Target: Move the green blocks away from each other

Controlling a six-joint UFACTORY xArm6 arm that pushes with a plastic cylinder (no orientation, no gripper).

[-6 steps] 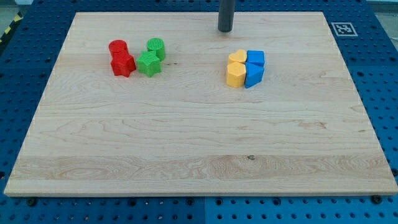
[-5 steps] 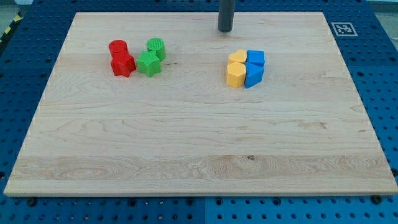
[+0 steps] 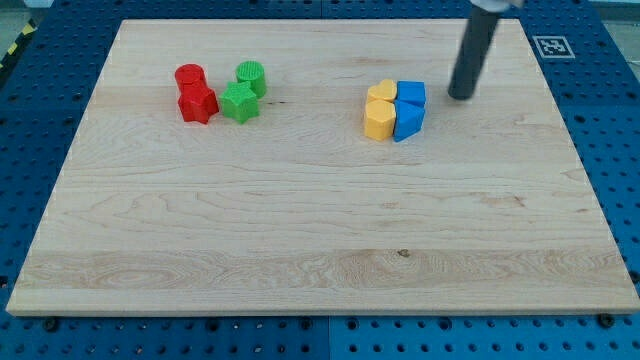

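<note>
A green cylinder point(image 3: 252, 75) and a green star block point(image 3: 239, 101) sit touching each other at the board's upper left. My tip point(image 3: 461, 96) is far from them, at the upper right, just right of the blue blocks. The rod leans up toward the view's top right.
A red cylinder point(image 3: 190, 77) and a red star block point(image 3: 197, 102) stand just left of the green blocks. A yellow heart point(image 3: 380, 92), a yellow hexagon block point(image 3: 377, 120) and two blue blocks point(image 3: 409, 108) form a cluster right of centre. A marker tag point(image 3: 552, 46) is at the board's top right corner.
My tip has moved from the top middle of the board to the right and down, to beside the blue blocks. No block has moved.
</note>
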